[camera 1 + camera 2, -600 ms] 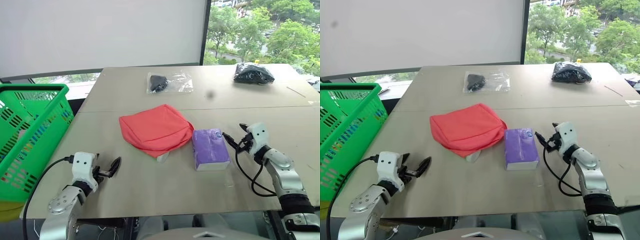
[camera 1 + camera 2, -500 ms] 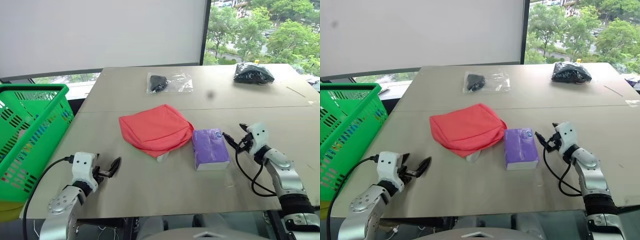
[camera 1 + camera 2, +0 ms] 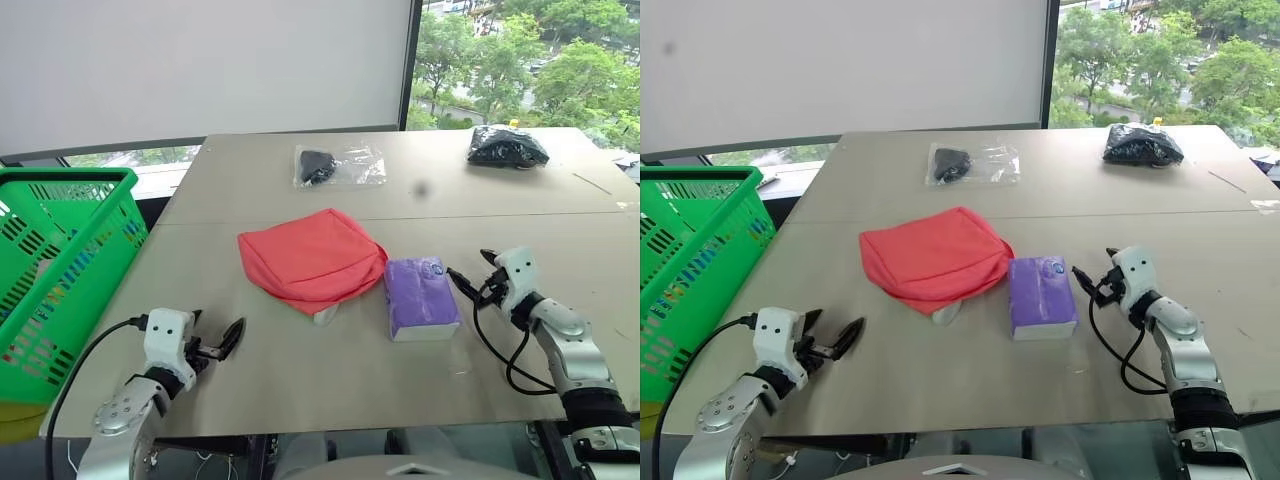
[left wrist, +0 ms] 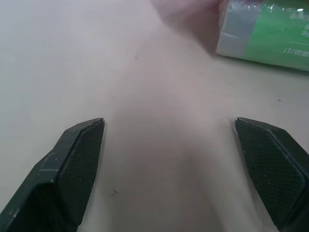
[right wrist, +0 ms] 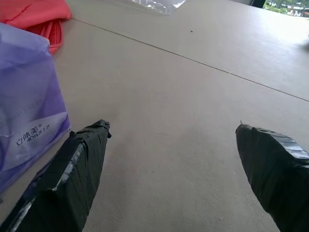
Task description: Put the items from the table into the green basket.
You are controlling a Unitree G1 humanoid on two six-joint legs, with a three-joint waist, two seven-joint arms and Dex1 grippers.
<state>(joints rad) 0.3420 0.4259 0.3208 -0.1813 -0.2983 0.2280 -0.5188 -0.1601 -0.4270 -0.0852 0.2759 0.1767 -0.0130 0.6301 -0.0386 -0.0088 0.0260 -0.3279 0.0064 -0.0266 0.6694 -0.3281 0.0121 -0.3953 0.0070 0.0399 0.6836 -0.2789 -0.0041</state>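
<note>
On the table (image 3: 300, 385) a red fabric pouch (image 3: 312, 257) lies in the middle, and a purple pack (image 3: 421, 297) touches its right side. A green and grey pack lies mostly hidden under the pouch, with its pale end (image 3: 325, 314) poking out. At the back are a clear bag with a black thing (image 3: 338, 164) and a black bag (image 3: 507, 148). The green basket (image 3: 60, 270) stands off the table's left edge. My left gripper (image 3: 215, 336) is open and empty near the front edge. My right gripper (image 3: 473, 270) is open just right of the purple pack (image 5: 24, 111).
The table's front edge runs close behind both grippers. A seam crosses the tabletop behind the pouch. A window with trees lies beyond the far right corner. Bare tabletop spreads between the left gripper and the pouch.
</note>
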